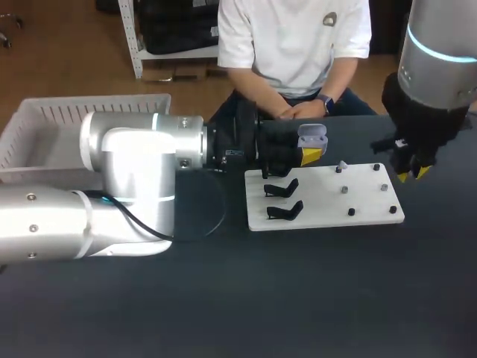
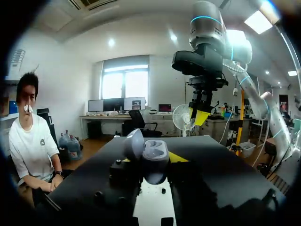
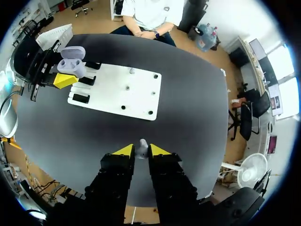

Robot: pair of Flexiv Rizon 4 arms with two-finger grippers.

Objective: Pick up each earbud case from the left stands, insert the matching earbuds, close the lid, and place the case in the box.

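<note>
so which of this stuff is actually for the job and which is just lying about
job: open case in left jaws; earbud in right jaws; white board; black stands; box
lying about: cable loop

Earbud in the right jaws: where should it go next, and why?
Probably across toward the case. The right jaws pinch the earbud beside the white board, while the left jaws hold the case up with its lid open.

Head camera overlooks the table (image 1: 298,298) from above; left wrist looks level, close; right wrist looks down from high; all show the white board (image 1: 328,198).
</note>
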